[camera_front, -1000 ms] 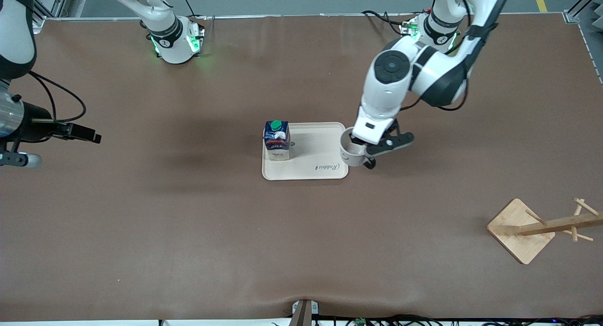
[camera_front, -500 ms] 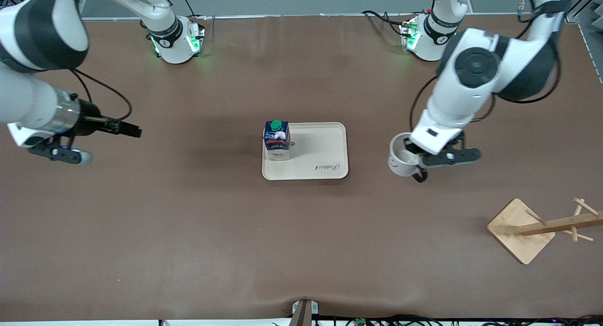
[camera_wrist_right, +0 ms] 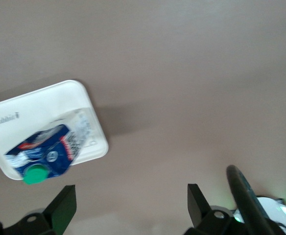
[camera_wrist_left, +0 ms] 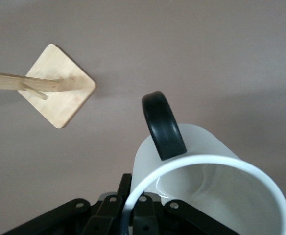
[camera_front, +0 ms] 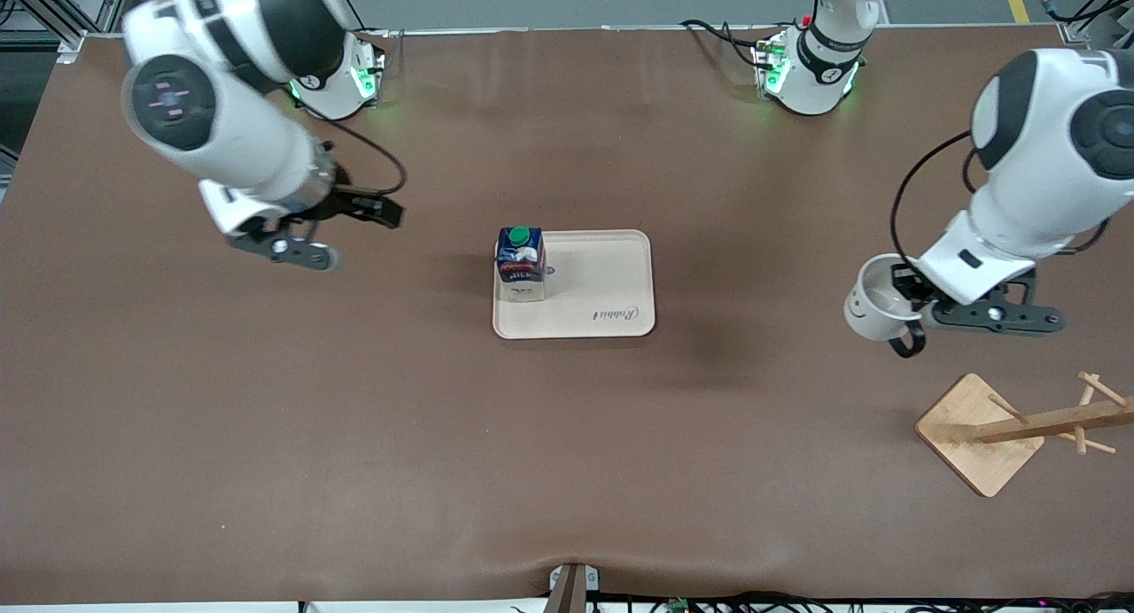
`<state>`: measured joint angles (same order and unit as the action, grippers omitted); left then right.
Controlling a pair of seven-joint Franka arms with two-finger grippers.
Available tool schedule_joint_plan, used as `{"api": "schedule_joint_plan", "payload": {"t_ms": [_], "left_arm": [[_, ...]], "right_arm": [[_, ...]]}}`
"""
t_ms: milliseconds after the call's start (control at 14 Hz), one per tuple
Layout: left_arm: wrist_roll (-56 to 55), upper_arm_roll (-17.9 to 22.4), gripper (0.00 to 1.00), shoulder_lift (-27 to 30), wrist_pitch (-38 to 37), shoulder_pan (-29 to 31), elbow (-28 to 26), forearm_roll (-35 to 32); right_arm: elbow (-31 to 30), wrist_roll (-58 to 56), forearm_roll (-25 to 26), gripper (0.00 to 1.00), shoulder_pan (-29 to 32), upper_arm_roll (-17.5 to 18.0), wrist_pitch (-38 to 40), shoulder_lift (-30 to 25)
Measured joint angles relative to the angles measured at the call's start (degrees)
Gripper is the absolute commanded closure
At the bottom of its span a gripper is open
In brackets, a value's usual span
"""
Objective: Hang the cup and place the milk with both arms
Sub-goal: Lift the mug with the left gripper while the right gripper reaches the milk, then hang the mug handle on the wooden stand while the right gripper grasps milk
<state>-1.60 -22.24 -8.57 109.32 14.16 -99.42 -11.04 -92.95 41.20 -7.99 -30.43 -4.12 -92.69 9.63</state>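
The white cup [camera_front: 873,307] with its black loop handle hangs in the air in my left gripper [camera_front: 905,291], over bare table between the tray and the wooden rack. In the left wrist view my left gripper [camera_wrist_left: 131,203] is shut on the cup's rim [camera_wrist_left: 206,181], one finger inside and one outside, with the handle [camera_wrist_left: 162,125] pointing toward the rack. The dark-blue milk [camera_front: 520,263] with a green cap stands upright on the beige tray [camera_front: 611,285]. My right gripper [camera_front: 372,212] is open and empty, over the table beside the tray. The right wrist view shows the gripper [camera_wrist_right: 131,210], the milk [camera_wrist_right: 42,154] and the tray [camera_wrist_right: 82,105].
A wooden cup rack [camera_front: 1010,431] with a square base and pegs stands near the left arm's end of the table, nearer to the front camera than the cup. It also shows in the left wrist view [camera_wrist_left: 59,90]. The brown table [camera_front: 354,436] surrounds the tray.
My left arm has carried the cup from beside the tray toward the rack. My right arm has swung in from the right arm's end of the table toward the tray.
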Motion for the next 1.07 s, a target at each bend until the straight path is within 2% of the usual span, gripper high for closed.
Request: {"api": "schedule_joint_plan", "payload": {"t_ms": [214,429,643,857,1071], "left_arm": [[9.08,0.03,1.0,0.0,-0.16,4.86,0.33,0.0],[13.87,0.21,1.0,-0.04,-0.16,6.62,1.45,0.0],[16.76,0.39,1.0,-1.01,-0.15,7.9,3.62,0.0],[20.41,0.74,1.0,-3.99,-0.12,8.98,7.61,0.0],[21.1,0.83,1.0,-7.01,0.19,10.55,10.04,0.0]], "right_arm": [[-0.07,7.69,-0.01,0.0,-8.33,0.0,-8.27,6.0],[1.1,8.4,0.01,0.0,-10.6,-0.06,-14.41,9.83],[3.2,8.86,0.23,0.0,-11.53,-0.14,-14.68,12.41],[3.65,10.21,3.23,0.0,-12.61,-0.18,-14.77,13.75],[3.72,11.0,3.84,0.0,-13.48,-0.21,-14.89,14.62]]}}
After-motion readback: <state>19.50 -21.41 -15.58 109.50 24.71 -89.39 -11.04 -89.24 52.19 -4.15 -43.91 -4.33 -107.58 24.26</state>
